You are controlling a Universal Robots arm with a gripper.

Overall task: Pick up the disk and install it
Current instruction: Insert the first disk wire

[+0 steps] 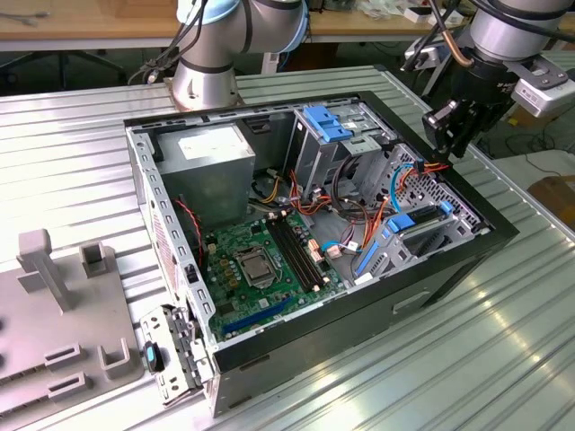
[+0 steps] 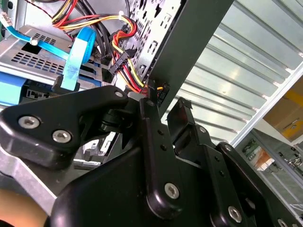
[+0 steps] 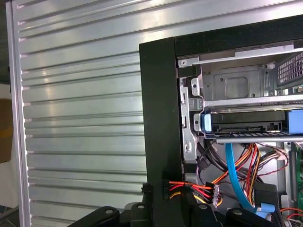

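Observation:
The disk [image 1: 422, 232], dark with bright blue rails, lies in the lower drive bay at the exterior view's right end of the open computer case [image 1: 180, 269]. The first wrist view shows the disk [image 3: 246, 122] seated inside the metal bay. My gripper [image 1: 449, 148] hangs just above the case's right wall, beside that bay. Its black fingers [image 2: 151, 123] stand close together around a red, yellow and black power cable [image 2: 158, 92]. In the first wrist view, that power cable [image 3: 194, 189] runs from the gripper [image 3: 165, 189] to a connector.
A blue flat data cable [image 3: 232, 175] hangs below the bay. The grey power-supply box [image 1: 211, 157], a drive cage with a blue clip [image 1: 328, 126] and the green motherboard [image 1: 260, 256] sit inside the case. A grey fixture [image 1: 63, 305] lies on the ribbed table at the exterior view's left.

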